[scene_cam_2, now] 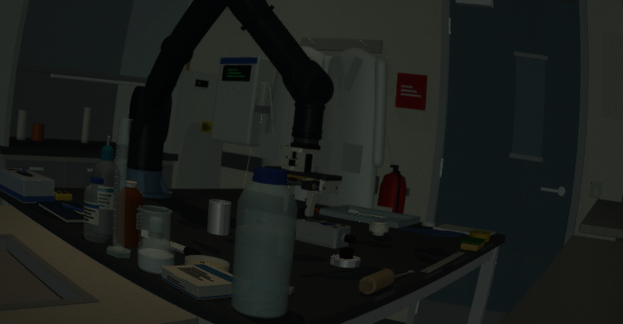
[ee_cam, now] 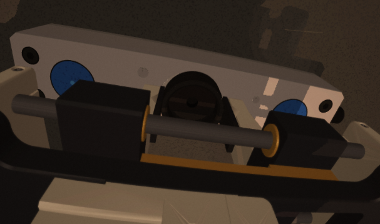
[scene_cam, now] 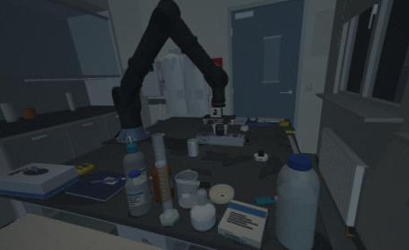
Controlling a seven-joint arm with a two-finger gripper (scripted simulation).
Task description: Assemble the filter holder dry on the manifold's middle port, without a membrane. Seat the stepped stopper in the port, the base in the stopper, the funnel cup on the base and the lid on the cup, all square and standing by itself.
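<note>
The stepped stopper (ee_cam: 191, 99), dark and round, is partly hidden behind my gripper's guide rod; I hold it between my fingers (ee_cam: 192, 125) over the middle port of the grey manifold (ee_cam: 175, 72). The manifold's two outer ports (ee_cam: 70, 75) show blue. In the side camera my gripper (scene_cam: 219, 128) stands right on the manifold block (scene_cam: 221, 139) at the bench's far middle. The white funnel cup (scene_cam: 192, 147) stands upright left of the manifold. A white ring part with a dark centre (scene_cam: 261, 156) lies to its right, and a small white part (scene_cam: 244, 128) sits behind it.
A large blue-capped bottle (scene_cam: 297, 206) stands at the bench's near right edge. Bottles, a graduated cylinder (scene_cam: 160, 176), a beaker (scene_cam: 186, 186), a petri dish (scene_cam: 221, 193) and a box (scene_cam: 242, 223) crowd the near side. A cork-handled tool (scene_cam_2: 377, 280) lies by the right edge.
</note>
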